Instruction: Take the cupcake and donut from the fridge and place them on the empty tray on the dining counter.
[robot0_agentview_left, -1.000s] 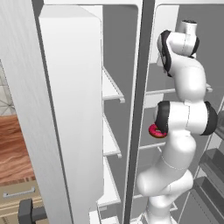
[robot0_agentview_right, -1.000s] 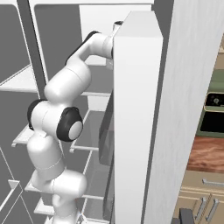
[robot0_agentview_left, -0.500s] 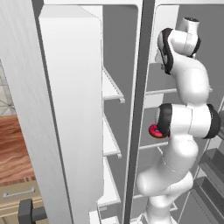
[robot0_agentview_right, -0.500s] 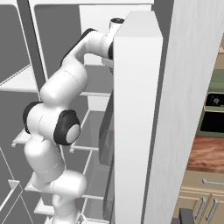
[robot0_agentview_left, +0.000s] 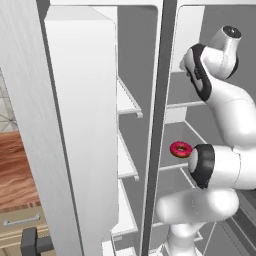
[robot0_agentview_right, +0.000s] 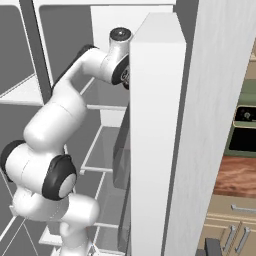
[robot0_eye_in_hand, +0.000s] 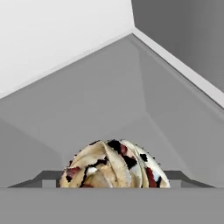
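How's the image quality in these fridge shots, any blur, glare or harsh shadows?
Left base view: flat, even rendered light, no glare; the glossy pink-frosted ring donut is sharp on its white shelf. Right base view: the open white fridge door blocks the gripper; soft shading, no hard shadows. Hand view: the tan-topped round cupcake sits very close, slightly soft-edged, its lower part hidden by the grey band at the bottom.

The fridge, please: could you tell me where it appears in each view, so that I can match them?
Left base view: the fridge spans the frame, with its open door at left, shelves at right, and the donut on one.
Right base view: open door right of centre, shelves at left.
Hand view: grey inner walls behind the cupcake.
Shared landmark: the white arm, reaching in high in both base views.
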